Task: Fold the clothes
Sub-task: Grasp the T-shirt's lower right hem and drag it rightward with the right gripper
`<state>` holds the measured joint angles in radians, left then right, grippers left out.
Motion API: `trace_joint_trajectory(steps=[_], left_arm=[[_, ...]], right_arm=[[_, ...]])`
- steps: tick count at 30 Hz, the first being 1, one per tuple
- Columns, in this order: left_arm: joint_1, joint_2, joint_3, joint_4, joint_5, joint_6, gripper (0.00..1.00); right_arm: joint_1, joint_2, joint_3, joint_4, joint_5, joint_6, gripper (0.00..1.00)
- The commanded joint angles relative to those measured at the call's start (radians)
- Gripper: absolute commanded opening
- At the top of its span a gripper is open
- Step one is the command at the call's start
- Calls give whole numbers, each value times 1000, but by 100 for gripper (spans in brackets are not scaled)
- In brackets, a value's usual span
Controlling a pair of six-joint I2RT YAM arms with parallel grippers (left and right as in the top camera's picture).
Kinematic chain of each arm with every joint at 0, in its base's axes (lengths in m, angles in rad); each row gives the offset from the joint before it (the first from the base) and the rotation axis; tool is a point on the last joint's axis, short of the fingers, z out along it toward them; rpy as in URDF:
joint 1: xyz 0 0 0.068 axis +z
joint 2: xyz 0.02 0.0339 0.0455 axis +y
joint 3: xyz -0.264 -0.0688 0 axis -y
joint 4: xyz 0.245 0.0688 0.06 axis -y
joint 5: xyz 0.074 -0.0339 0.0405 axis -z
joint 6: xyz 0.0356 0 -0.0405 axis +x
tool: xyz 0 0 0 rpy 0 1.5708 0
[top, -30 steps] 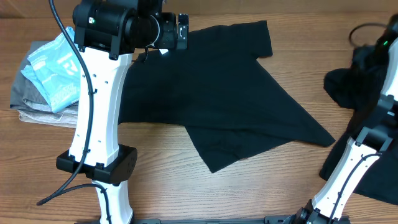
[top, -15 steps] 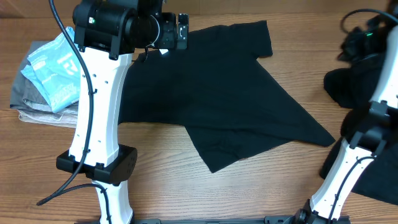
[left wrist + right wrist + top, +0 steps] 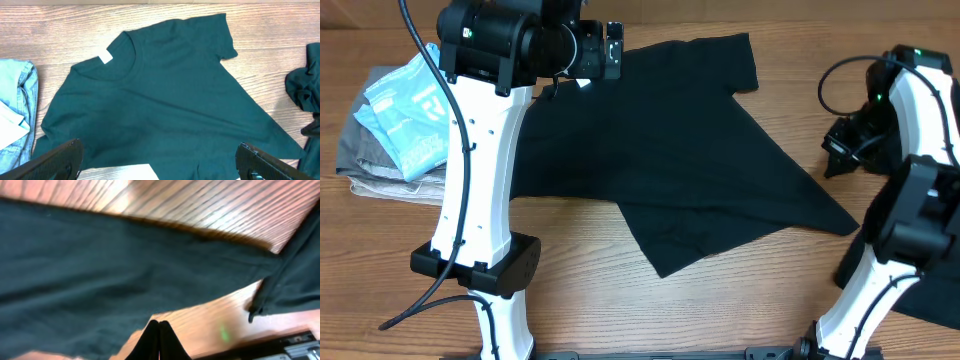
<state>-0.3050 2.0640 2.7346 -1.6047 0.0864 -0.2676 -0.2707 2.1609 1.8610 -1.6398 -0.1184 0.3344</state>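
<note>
One of the clothes, a black T-shirt (image 3: 670, 150), lies spread on the wooden table with its lower right part folded into a point. Its white neck label (image 3: 105, 57) shows at the collar. My left gripper (image 3: 613, 50) hovers high over the collar end, and in the left wrist view the left gripper (image 3: 157, 162) stands wide open and empty. My right gripper (image 3: 832, 165) is just right of the shirt's right edge. Seen from the right wrist, the right gripper (image 3: 159, 340) is shut with nothing between its fingers, above wood and black cloth (image 3: 100, 280).
A light-blue printed garment (image 3: 405, 110) lies on folded grey and beige garments at the left edge. A crumpled black garment (image 3: 305, 87) sits at the right, mostly behind the right arm from overhead. More black cloth (image 3: 920, 290) lies at the bottom right. The left arm's white column (image 3: 480, 200) covers the shirt's left part.
The right arm has swung in from the right edge toward the shirt's right side, and its jaws have closed. It now covers the black heap there. The left arm has not moved.
</note>
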Motion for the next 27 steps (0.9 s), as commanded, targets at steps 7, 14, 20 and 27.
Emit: trace_joint_trajectory(steps=[7, 14, 20, 27], left_arm=[[3, -16, 3, 1, -1, -6, 100], [3, -16, 3, 1, -1, -6, 100], [3, -16, 3, 1, -1, -6, 100], [3, -16, 3, 1, -1, -6, 100]], right_arm=[[9, -25, -314, 235, 47, 31, 4], [10, -25, -465, 493, 47, 34, 4], [14, -13, -561, 757, 48, 34, 4], [15, 10, -561, 960, 66, 33, 4]])
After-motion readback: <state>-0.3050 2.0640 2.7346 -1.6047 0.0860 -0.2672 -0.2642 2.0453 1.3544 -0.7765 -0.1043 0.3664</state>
